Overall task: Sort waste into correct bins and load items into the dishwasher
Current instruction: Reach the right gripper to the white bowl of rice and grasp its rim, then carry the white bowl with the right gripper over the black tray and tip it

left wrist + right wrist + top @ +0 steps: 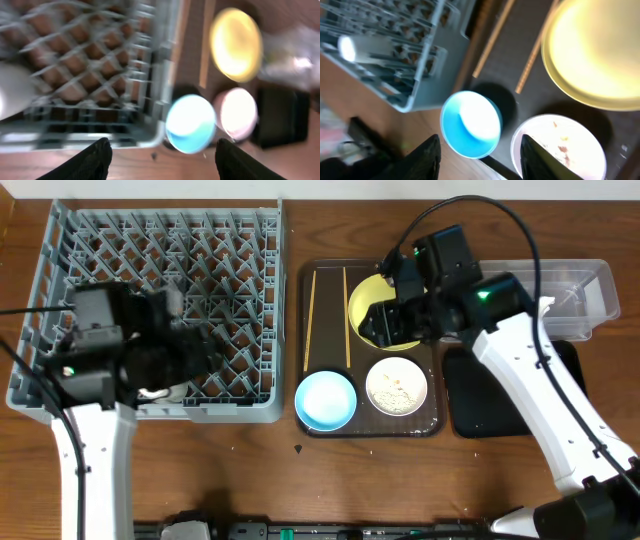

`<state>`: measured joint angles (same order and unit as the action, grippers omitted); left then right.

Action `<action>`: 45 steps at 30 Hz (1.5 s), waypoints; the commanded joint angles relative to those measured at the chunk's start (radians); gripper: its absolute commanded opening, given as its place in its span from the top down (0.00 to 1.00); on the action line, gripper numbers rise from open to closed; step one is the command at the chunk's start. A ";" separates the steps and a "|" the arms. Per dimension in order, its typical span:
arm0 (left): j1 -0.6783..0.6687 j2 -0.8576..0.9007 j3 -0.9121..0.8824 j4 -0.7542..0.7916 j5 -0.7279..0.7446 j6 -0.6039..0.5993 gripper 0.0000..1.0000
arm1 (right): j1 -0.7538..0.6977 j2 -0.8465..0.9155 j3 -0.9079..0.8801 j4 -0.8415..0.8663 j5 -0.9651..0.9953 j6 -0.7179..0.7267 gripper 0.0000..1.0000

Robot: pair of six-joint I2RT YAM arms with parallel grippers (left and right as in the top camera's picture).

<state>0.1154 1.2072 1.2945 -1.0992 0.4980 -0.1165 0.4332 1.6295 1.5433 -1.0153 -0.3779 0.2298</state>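
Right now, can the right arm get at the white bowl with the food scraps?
Probably yes. The right gripper hangs open above the yellow plate, right next to the white bowl, and nothing covers the bowl or stands between them.

grey rack point(200, 412) left, yellow plate point(360, 295), blue bowl point(326, 400), white bowl point(371, 392) holding scraps point(398, 388), chopsticks point(309, 320) lying parallel

Brown wood-grain table point(200, 470) w/ pale strip point(340, 188) beyond far edge, even light.
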 commanded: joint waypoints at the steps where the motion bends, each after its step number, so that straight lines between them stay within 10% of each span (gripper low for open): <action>1: -0.082 -0.035 0.016 -0.002 0.067 0.073 0.32 | 0.076 0.021 -0.015 -0.010 0.177 0.064 0.51; 7: -0.157 -0.039 0.016 -0.003 0.040 0.079 0.25 | 0.173 0.115 -0.047 -0.035 0.486 0.331 0.62; 23: -0.156 -0.165 0.016 0.046 -0.085 0.079 0.14 | 0.185 0.427 -0.051 -0.011 0.356 0.481 0.74; 30: -0.156 -0.169 0.016 0.031 -0.091 0.079 0.11 | 0.185 0.454 -0.051 -0.009 0.327 0.483 0.96; 45: -0.156 -0.143 0.014 0.031 -0.091 0.079 0.02 | 0.034 0.228 -0.051 -0.083 0.195 0.251 0.99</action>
<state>-0.0376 1.0523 1.2949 -1.0668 0.4122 -0.0475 0.5179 1.9694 1.4902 -1.1046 -0.0818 0.6125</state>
